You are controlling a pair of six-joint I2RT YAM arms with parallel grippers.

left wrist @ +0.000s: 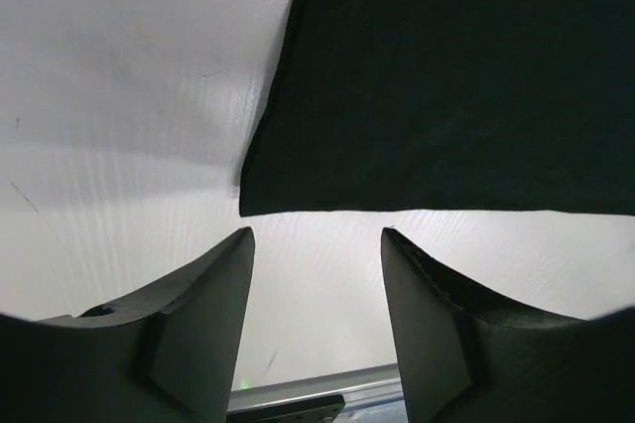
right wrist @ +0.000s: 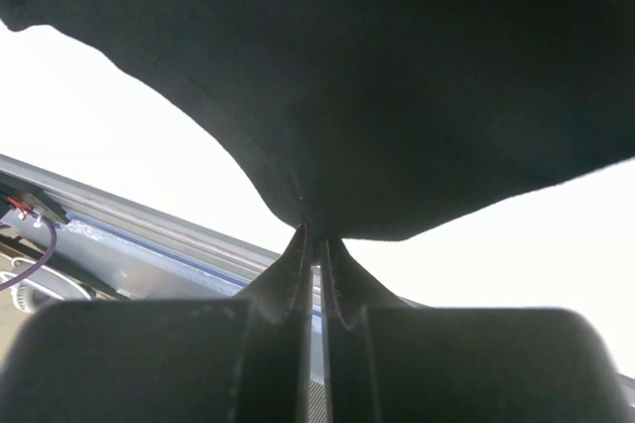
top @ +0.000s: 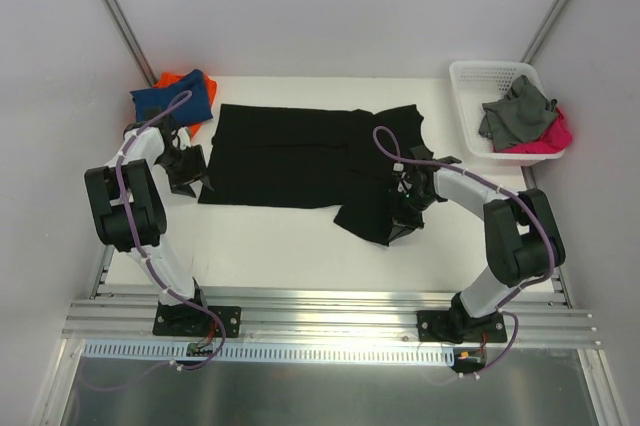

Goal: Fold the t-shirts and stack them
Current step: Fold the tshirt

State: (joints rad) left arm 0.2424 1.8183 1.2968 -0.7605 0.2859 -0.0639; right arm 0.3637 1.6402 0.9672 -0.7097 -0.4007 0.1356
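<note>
Top view: lit evenly and diffusely from above. The surface [top: 300, 246] is rendered near-white, close to clipping, and only faint, soft-edged shadows are seen on it. The black t-shirt [top: 290, 156] is crushed to flat black, with folds barely resolved.

Left wrist view: wide-angle bending is visible toward the edges. A broad soft shadow is thrown across the surface at upper left. The left claw [left wrist: 317, 236] is rendered dark and slightly soft.

Right wrist view: the background is blown out to pure white. The cloth is underexposed and blurred at close range. The right claw [right wrist: 317, 236] is reduced to a silhouette, with its detail lost.
</note>
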